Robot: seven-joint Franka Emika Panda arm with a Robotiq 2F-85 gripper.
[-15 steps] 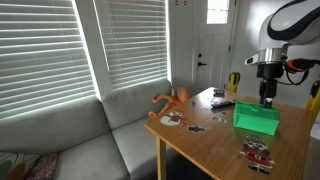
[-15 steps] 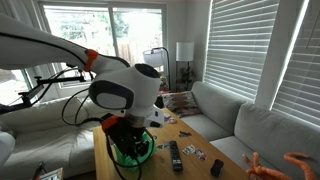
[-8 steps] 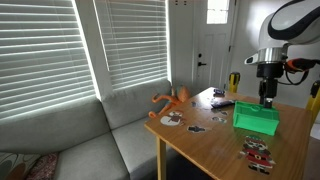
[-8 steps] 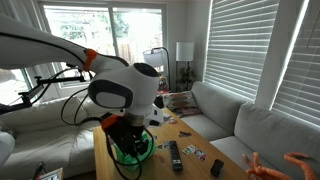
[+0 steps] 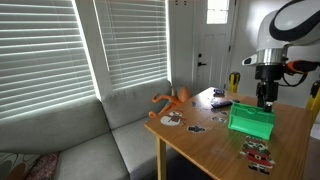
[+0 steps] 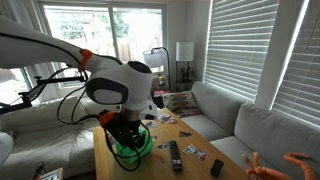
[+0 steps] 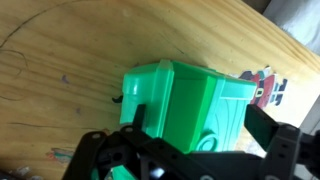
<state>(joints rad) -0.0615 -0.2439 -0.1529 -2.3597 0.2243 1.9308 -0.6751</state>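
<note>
Wrist view shows my gripper [image 7: 195,150] with its fingers spread fully wide, straddling the green box [image 7: 185,95] without clamping it. The box sits mid-frame on the wooden table [image 7: 60,60], beside a picture card [image 7: 266,88].

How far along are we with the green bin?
Done: the tool hangs right over the green bin on the wooden table. In hand: nothing; the wrist view shows its jaws wide open with the bin below them. Left, probably: close on the bin and lift it off the table.

White arm [image 6: 112,88] w/ blk joints, blk cable [image 5: 296,66], blk claw [image 5: 266,102]
</note>
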